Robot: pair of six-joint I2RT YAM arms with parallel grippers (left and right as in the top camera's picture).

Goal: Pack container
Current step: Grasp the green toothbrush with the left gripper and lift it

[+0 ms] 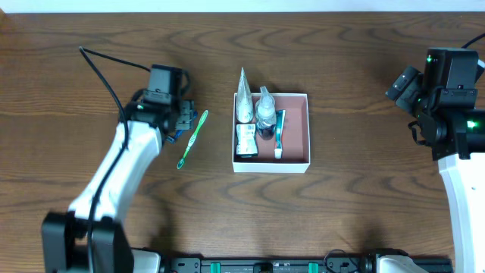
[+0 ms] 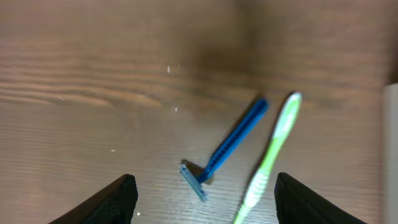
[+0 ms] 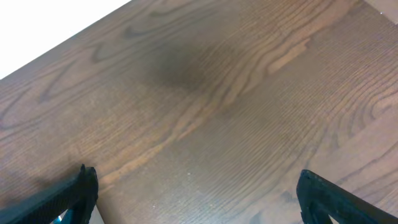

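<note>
The container (image 1: 299,129), a shallow square white box with a pinkish-brown floor, sits mid-table. It holds a clear pouch (image 1: 244,102), a small bottle (image 1: 265,112), a dark-labelled packet (image 1: 245,140) and a teal tube (image 1: 280,130). A green toothbrush (image 1: 192,139) lies left of it, with a blue razor (image 1: 176,134) beside it. In the left wrist view the razor (image 2: 229,144) and toothbrush (image 2: 272,152) lie between and ahead of the fingers. My left gripper (image 2: 205,202) is open above them. My right gripper (image 3: 199,199) is open over bare wood at the far right.
The table's far edge (image 3: 56,50) meets a white surface in the right wrist view. A black cable (image 1: 110,83) runs from the left arm across the table's left part.
</note>
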